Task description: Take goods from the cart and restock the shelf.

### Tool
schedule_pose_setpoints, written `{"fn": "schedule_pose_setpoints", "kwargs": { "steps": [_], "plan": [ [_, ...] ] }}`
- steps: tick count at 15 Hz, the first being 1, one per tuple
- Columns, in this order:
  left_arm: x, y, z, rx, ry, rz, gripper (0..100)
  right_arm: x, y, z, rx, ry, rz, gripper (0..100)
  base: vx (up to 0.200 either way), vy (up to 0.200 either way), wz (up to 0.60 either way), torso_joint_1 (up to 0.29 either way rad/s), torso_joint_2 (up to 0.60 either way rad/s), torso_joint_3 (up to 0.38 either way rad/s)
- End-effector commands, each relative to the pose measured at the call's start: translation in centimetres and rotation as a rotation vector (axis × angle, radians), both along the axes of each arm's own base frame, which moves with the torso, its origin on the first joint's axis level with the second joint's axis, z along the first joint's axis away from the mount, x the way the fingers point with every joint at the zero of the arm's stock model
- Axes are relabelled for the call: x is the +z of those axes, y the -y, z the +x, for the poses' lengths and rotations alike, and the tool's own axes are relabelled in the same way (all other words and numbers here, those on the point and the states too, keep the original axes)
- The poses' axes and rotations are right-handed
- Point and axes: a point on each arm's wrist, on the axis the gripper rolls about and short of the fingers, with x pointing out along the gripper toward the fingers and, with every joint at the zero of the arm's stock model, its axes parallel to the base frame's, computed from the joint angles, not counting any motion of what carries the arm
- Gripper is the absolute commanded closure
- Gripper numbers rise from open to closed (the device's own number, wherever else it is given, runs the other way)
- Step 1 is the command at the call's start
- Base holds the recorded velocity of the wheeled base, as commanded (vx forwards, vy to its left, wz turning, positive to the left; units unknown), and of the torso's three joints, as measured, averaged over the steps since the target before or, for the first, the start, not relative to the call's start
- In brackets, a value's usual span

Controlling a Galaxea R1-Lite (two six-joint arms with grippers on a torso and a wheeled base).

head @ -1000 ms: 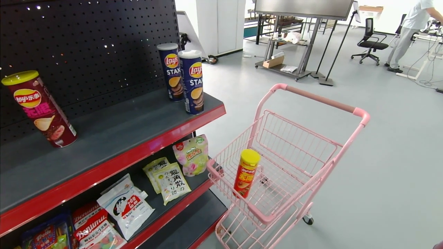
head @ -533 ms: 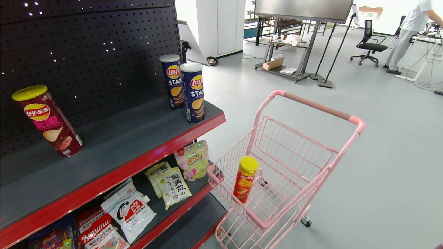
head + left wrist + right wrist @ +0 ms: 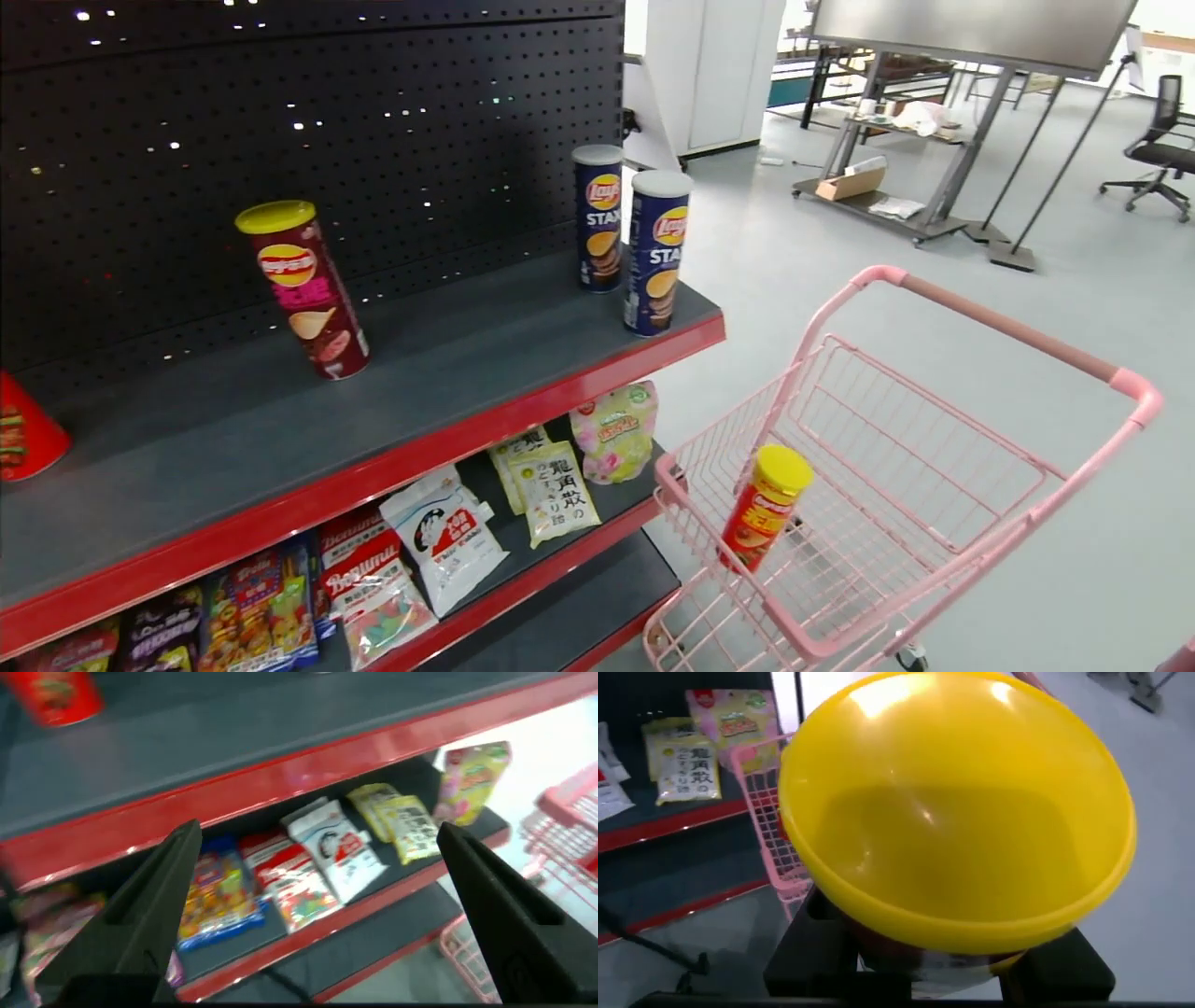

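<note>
A pink cart (image 3: 1008,327) stands to the right of the shelf (image 3: 420,373). Inside the cart a red chip can with a yellow lid (image 3: 766,509) leans against the near corner. In the right wrist view a yellow can lid (image 3: 957,812) sits very close, and my right gripper (image 3: 938,957) is shut on that chip can, with black fingers (image 3: 813,952) on either side. My left gripper (image 3: 318,835) is open with nothing between its fingers, and it faces the lower shelf's snack bags (image 3: 327,849).
On the top shelf stand a maroon chip can (image 3: 303,289), two blue chip cans (image 3: 597,219) at the right end, and a red item (image 3: 23,434) at the left edge. Snack bags (image 3: 443,537) lie on the lower shelf. Grey floor stretches right of the cart.
The head view has swung towards the shelf, so the whole picture has shifted right. Cans on the shelf and the can in the cart keep their places.
</note>
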Motion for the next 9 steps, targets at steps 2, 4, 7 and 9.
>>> {"fn": "schedule_pose_setpoints", "kwargs": {
  "steps": [2, 4, 7, 9],
  "plan": [
    [0.0, 0.0, 0.0, 0.0, 0.0, 0.001, 0, -0.6, 0.0, -0.6, 0.002, 0.016, -0.003, 100, 0.0, 0.0, 0.6, 0.0, 0.0, 0.005],
    [0.0, 0.0, 0.0, 0.0, 0.0, 0.001, 0, -0.8, 0.0, -0.9, 0.004, 0.023, -0.009, 100, 0.0, 0.0, 0.6, 0.002, 0.0, 0.007],
    [0.0, 0.0, 0.0, 0.0, -0.002, 0.001, 0, -1.4, 0.1, -1.6, 0.01, 0.045, -0.008, 100, 0.0, 0.0, 0.4, 0.0, 0.0, 0.005],
    [0.0, 0.0, 0.0, 0.0, 0.0, 0.001, 0, -2.4, 0.1, -3.1, 0.015, 0.101, -0.022, 100, 0.0, 0.0, 0.0, 0.0, 0.0, 0.0]
  ]
}}
